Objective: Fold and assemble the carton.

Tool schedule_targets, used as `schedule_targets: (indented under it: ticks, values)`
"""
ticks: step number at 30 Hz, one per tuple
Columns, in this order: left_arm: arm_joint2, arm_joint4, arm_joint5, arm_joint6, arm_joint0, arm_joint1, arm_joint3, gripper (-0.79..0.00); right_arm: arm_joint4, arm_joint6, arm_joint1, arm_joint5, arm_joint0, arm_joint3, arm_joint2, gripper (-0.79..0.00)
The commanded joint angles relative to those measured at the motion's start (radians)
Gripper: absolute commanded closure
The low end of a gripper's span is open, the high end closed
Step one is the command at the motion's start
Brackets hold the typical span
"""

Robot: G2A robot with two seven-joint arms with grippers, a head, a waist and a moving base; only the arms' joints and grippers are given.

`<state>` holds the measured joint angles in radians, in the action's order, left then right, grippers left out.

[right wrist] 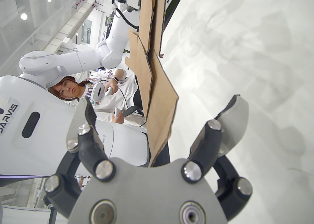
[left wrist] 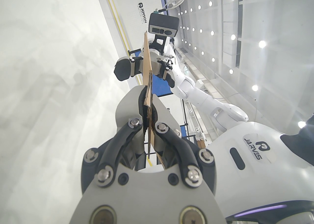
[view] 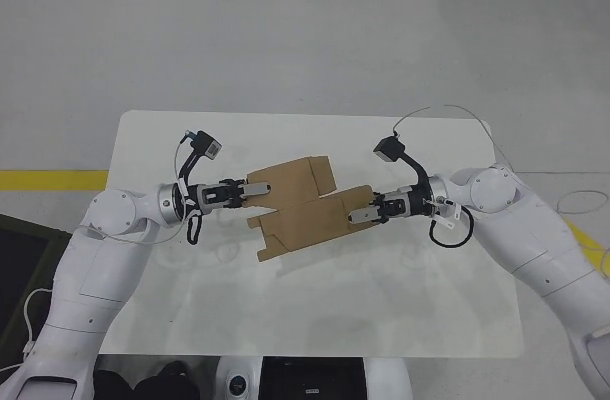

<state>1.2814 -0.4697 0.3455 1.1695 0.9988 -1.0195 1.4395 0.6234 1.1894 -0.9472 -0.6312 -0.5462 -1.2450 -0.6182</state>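
A flat brown carton [view: 305,205] with several creased flaps hangs above the middle of the white table [view: 315,300], held by my left gripper alone. My left gripper [view: 260,188] is shut on the carton's left edge; in the left wrist view the cardboard [left wrist: 147,58] stands edge-on, pinched between the pads of the left gripper [left wrist: 147,102]. My right gripper [view: 357,215] is at the carton's right end. In its own view the right gripper [right wrist: 159,109] is open, fingers [right wrist: 233,112] spread wide, with the carton's corner [right wrist: 147,13] between them, touching neither.
The table stretches bare around and under the carton, its edges well away from both grippers. A yellow line [view: 45,180] runs across the grey floor to the left.
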Motion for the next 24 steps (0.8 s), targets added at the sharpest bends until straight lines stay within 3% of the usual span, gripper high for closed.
schedule_targets:
  ticks: [1,24]
  values:
    - [-0.001,0.037,0.006,-0.019,-0.003,0.000,-0.004,0.000,-0.003,-0.002,0.000,-0.002,0.002,-0.003,0.003,-0.785]
    - [0.018,0.026,-0.036,-0.035,0.027,0.006,0.041,0.000,-0.040,-0.045,0.001,0.035,-0.049,-0.016,-0.043,-0.785]
